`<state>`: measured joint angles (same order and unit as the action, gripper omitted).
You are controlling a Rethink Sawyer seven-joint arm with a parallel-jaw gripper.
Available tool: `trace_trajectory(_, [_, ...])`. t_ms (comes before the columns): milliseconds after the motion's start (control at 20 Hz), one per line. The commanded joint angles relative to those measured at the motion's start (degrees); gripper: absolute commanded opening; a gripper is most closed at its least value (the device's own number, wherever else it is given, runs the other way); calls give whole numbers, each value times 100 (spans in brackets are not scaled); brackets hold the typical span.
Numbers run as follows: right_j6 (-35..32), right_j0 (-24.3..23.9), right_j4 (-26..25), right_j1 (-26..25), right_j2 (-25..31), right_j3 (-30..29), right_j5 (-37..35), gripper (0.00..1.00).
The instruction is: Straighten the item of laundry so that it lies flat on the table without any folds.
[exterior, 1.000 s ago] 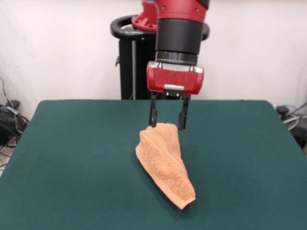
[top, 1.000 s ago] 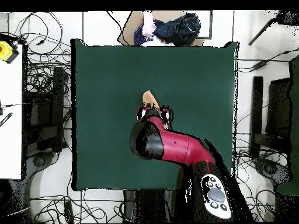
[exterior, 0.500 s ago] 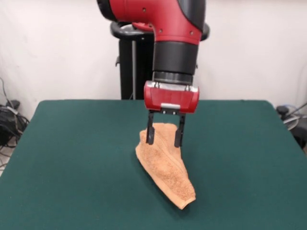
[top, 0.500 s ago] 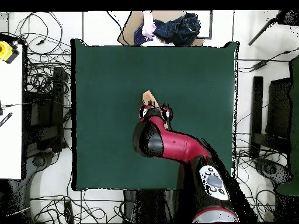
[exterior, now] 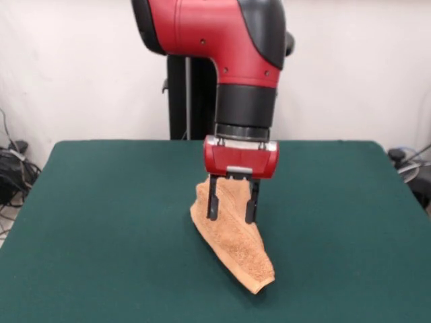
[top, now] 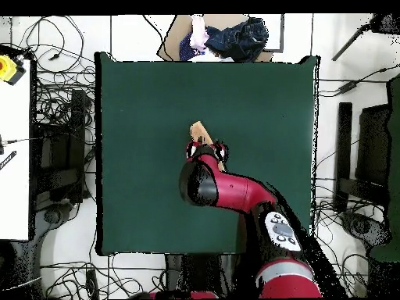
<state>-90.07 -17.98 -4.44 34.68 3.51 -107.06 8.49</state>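
Note:
The light orange towel (exterior: 232, 245) lies bunched and folded in a long wedge on the dark green table (exterior: 101, 222), its narrow end toward the camera in the front view. My gripper (exterior: 231, 217) is open, its two black fingers (exterior: 213, 202) straddling the towel's upper middle part, still above the cloth. In the overhead view only the towel's tip (top: 199, 129) shows beyond the arm, and the gripper (top: 205, 148) is mostly hidden under the red arm.
The black pedestal (exterior: 185, 87) stands behind the table's far edge. A pile of dark clothes (top: 234, 35) lies past the table's top edge in the overhead view. Cables lie around the table on the floor.
The gripper has come straight down, lower over the towel. The fingers stayed open. The towel has not moved.

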Motion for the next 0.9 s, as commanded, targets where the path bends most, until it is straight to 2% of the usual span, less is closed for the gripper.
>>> trace_trajectory(50, [-830,76,-397,-691,441,502,738,100])
trace_trajectory(500, [-863,-76,-818,-1216,453,758,1237,100])
trace_trajectory(900, [-889,82,-855,-1731,208,1019,1751,100])
